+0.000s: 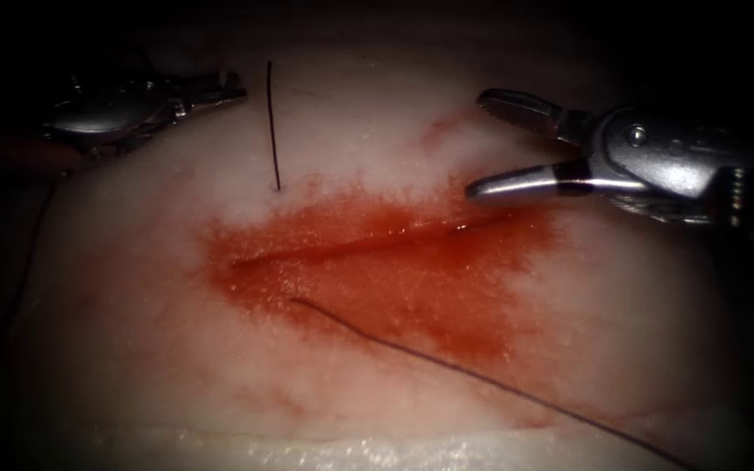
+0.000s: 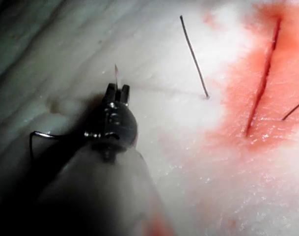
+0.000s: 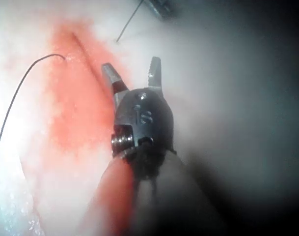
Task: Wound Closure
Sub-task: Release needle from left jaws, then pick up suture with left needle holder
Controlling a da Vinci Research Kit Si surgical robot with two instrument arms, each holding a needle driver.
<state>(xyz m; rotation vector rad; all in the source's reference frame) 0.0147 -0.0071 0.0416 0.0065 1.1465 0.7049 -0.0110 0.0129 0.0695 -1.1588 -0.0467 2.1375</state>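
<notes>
Bare tissue (image 1: 656, 349) lies open right of the cut (image 1: 351, 249). Thread (image 1: 274, 131) stands up beside it at upper left; another strand (image 1: 482, 377) crosses below it.

The right tool (image 1: 475, 144), jaws spread and holding nothing, hangs over the cut's right end; the left tool (image 1: 237, 90) sits well apart.

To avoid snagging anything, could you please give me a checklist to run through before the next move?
1. Right tool jaws open, holding nothing: ok.
2. Left tool jaws shut: ok. Whether the thin sliver sticking out of them is the needle: yes.
3. Needle located, in or out of the tissue: out.
4. Upright thread enters the tissue beyond the cut, touching neither tool: ok.
5. Trailing thread leaves the tissue on the cut's near side, lying on the surface: ok.
</notes>
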